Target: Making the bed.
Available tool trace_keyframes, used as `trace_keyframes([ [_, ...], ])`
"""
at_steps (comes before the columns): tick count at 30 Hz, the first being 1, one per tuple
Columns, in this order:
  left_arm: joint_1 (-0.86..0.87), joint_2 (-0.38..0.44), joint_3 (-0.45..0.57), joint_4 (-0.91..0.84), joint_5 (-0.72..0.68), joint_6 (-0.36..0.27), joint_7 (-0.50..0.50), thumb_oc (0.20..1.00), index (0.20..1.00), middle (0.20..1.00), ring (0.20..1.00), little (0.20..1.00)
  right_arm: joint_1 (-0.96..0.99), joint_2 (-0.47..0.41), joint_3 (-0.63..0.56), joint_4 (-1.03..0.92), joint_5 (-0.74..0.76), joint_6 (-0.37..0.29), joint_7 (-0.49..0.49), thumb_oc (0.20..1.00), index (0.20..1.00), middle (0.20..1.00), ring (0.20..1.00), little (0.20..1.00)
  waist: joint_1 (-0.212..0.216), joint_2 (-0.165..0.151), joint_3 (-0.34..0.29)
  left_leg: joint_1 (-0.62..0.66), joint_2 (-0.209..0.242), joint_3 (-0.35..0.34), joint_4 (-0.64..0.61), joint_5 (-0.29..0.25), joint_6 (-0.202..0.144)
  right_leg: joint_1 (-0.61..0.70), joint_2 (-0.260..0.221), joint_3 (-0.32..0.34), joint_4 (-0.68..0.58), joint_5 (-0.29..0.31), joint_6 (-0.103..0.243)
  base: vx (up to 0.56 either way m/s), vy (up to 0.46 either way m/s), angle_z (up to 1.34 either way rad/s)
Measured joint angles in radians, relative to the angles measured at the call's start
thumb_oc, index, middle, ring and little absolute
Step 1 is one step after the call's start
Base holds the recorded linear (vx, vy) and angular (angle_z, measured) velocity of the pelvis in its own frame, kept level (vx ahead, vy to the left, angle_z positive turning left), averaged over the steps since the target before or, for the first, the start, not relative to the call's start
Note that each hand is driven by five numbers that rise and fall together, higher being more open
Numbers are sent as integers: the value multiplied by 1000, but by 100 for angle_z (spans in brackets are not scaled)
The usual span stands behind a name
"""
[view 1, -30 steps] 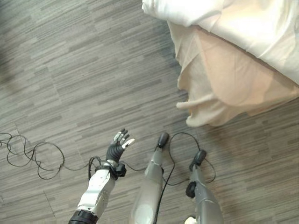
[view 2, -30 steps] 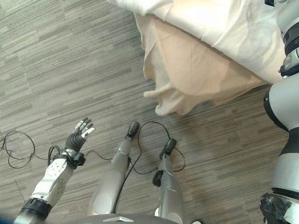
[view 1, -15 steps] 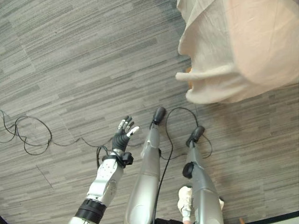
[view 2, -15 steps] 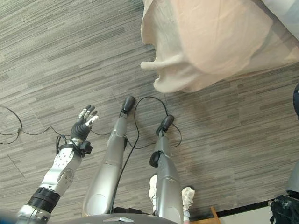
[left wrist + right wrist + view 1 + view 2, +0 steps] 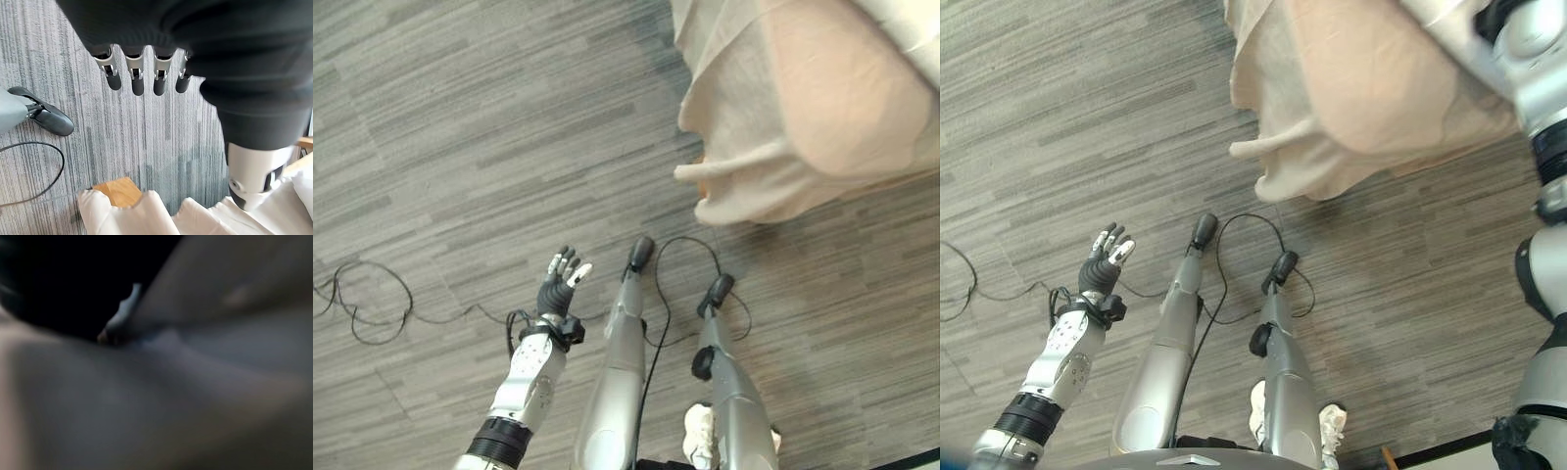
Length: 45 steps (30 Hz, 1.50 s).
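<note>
My left hand (image 5: 558,287) hung over the grey wood-grain floor (image 5: 460,147) with its fingers (image 5: 138,81) straight and spread, holding nothing. My right arm (image 5: 1538,59) reached up into the bedding, the hand buried in cloth, so I could not tell how its fingers stood. The beige bedsheet (image 5: 803,117) drooped off the bed's corner, well apart from the left hand.

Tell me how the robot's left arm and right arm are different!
The left arm sticks out over the grey floor, while the right arm reaches up to the bed's peach sheet. The left arm's hand is open and holds nothing; the right arm's end is tucked against the sheet, so I can't tell what it's doing. Both arms are silver-grey.
</note>
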Motion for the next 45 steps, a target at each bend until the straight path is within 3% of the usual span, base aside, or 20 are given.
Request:
trace_keyframes([
  [3, 11, 6, -15, 36, 7, -2, -1, 1000, 1000, 1000, 1000, 1000, 340, 91, -202, -265, -191, 3, 20, 200, 200, 200, 200, 200, -25, -27, -20, 66, 1, 32, -25, -2, -1, 40, -5, 26, 0, -4, 4, -22, 49, -17],
  [5, 19, 0, -28, 38, 11, -1, -1, 1000, 1000, 1000, 1000, 1000, 407, 155, -223, -300, -231, -9, 31, 200, 200, 200, 200, 200, -37, -33, -27, 81, 2, 48, -27, -2, -2, 47, -4, 40, 0, -3, 4, -24, 46, -21],
  [6, 17, -11, -40, 65, 30, -1, -1, 1000, 1000, 1000, 1000, 1000, 454, 256, -242, -300, -260, -10, 35, 200, 200, 200, 200, 200, -58, -35, -35, 105, 4, 59, -33, -4, -4, 64, -5, 48, 0, -4, 5, -27, 44, -15],
  [11, 18, -55, -71, 134, 45, 5, 3, 1000, 1000, 1000, 1000, 1000, 585, 509, -227, -243, -382, -39, 43, 200, 200, 200, 200, 200, -98, -26, -94, 157, 7, 79, -46, -8, -9, 100, -10, 66, 0, -13, 16, -15, 48, -10],
  [15, 37, -86, -72, 190, 45, 4, 33, 1000, 1000, 1000, 1000, 1000, 640, 725, -166, 26, -460, -33, 41, 200, 200, 200, 200, 200, -124, 7, -162, 227, 6, 98, -71, -11, -8, 150, -17, 79, 0, -17, 22, -23, 51, -7],
  [16, 39, -104, -79, 193, 44, 1, 40, 1000, 1000, 1000, 1000, 1000, 665, 783, -113, 150, -460, 6, 40, 200, 200, 200, 200, 200, -120, 40, -190, 237, 3, 95, -79, -12, -8, 161, -22, 76, 0, -23, 22, -37, 51, 7],
  [20, 36, -123, -98, 193, 44, -6, 41, 1000, 1000, 1000, 1000, 1000, 681, 839, 113, 388, -494, 57, 145, 200, 200, 200, 200, 200, -81, 112, -204, 236, 1, 94, -79, -8, -4, 161, -27, 73, 0, -17, 23, -54, 40, 4],
  [21, 31, -125, -103, 191, 44, -6, 40, 1000, 1000, 1000, 1000, 1000, 717, 851, 145, 434, -494, 61, 185, 520, 520, 520, 520, 520, -65, 124, -197, 236, -2, 94, -79, -4, 2, 161, -25, 72, 0, -17, 22, -50, 30, 4],
  [22, 33, -125, -103, 187, 43, -9, 40, 1000, 1000, 1000, 1000, 1000, 749, 866, 151, 461, -493, 63, 206, 1000, 1000, 1000, 1000, 1000, -55, 136, -190, 235, -2, 91, -80, 0, 7, 162, -23, 69, 0, -16, 21, -37, 24, 7],
  [24, 35, -128, -94, 193, 41, -10, 41, 1000, 1000, 1000, 1000, 1000, 855, 898, 160, 509, -479, 64, 243, 1000, 1000, 1000, 1000, 1000, -44, 168, -152, 236, -1, 88, -79, 2, 10, 165, -22, 65, 0, -12, 16, -28, 29, 5],
  [29, -14, -128, -86, 191, 37, 4, 39, 1000, 1000, 1000, 1000, 1000, 871, 889, 95, 591, -399, 76, 271, 1000, 1000, 1000, 1000, 1000, -48, 173, -94, 279, 0, 93, -82, 3, 12, 204, -19, 70, 0, -10, 12, -13, 30, -3],
  [32, -27, -124, -58, 171, 37, 4, 25, 1000, 1000, 1000, 1000, 1000, 858, 798, 0, 661, -343, 91, 286, 1000, 1000, 1000, 1000, 1000, -52, 170, -89, 340, 4, 98, -113, 2, 10, 247, -26, 76, 0, -22, 24, 0, 17, -4],
  [36, -18, -94, 40, 165, 33, 6, -4, 1000, 1000, 1000, 1000, 1000, 943, 587, -321, 715, -196, 81, 307, 1000, 1000, 1000, 1000, 1000, -78, 170, -89, 424, -3, 120, -141, 6, 18, 309, -35, 91, 0, -26, 29, 20, 37, -7],
  [38, 47, -65, 132, 119, 23, 5, -20, 1000, 1000, 1000, 1000, 1000, 1038, 443, -635, 676, -11, 60, 317, 1000, 1000, 1000, 1000, 1000, -125, 172, -91, 461, -8, 129, -150, 3, 27, 338, -46, 101, 0, -31, 32, 24, 30, -13],
  [39, 65, -72, 169, 117, 14, 5, -19, 1000, 1000, 1000, 1000, 1000, 1057, 398, -693, 680, 27, 62, 304, 1000, 1000, 1000, 1000, 1000, -136, 173, -93, 471, -9, 136, -151, 0, 30, 345, -47, 106, 0, -31, 32, 14, 19, -19],
  [41, 105, -54, 200, 100, -13, 7, -25, 1000, 1000, 1000, 1000, 1000, 1142, 275, -863, 559, 197, 72, 316, 1000, 1000, 1000, 1000, 1000, -181, 171, -95, 486, -8, 147, -150, -1, 32, 356, -41, 117, 0, -30, 31, 45, 36, -18],
  [42, 137, -74, 233, 80, -15, 6, -16, 1000, 1000, 1000, 1000, 1000, 1268, 267, -1094, 194, 271, 113, 233, 1000, 1000, 1000, 1000, 1000, -213, 174, -94, 493, -5, 159, -150, -4, 36, 356, -37, 134, 0, -36, 38, 50, 14, -28],
  [43, 164, -92, 274, 57, -19, 1, -2, 1000, 1000, 1000, 1000, 1000, 1338, 308, -1171, -48, 282, 74, 165, 1000, 1000, 1000, 1000, 1000, -228, 172, -100, 493, 0, 172, -150, -6, 34, 349, -37, 142, 0, -30, 31, 14, -5, -48],
  [44, 184, -105, 279, 59, -45, -5, 7, 1000, 1000, 1000, 1000, 1000, 1357, 318, -1153, -270, 270, 5, 83, 1000, 1000, 1000, 1000, 1000, -258, 164, -106, 504, 7, 191, -148, -15, 31, 351, -24, 161, 0, -32, 33, -4, 3, -46],
  [45, 169, -113, 262, 55, -50, -6, 8, 1000, 1000, 1000, 1000, 1000, 1342, 327, -1130, -290, 260, -20, 52, 1000, 1000, 1000, 1000, 1000, -260, 158, -112, 504, 11, 197, -147, -18, 28, 350, -23, 161, 0, -31, 32, -11, 9, -34],
])
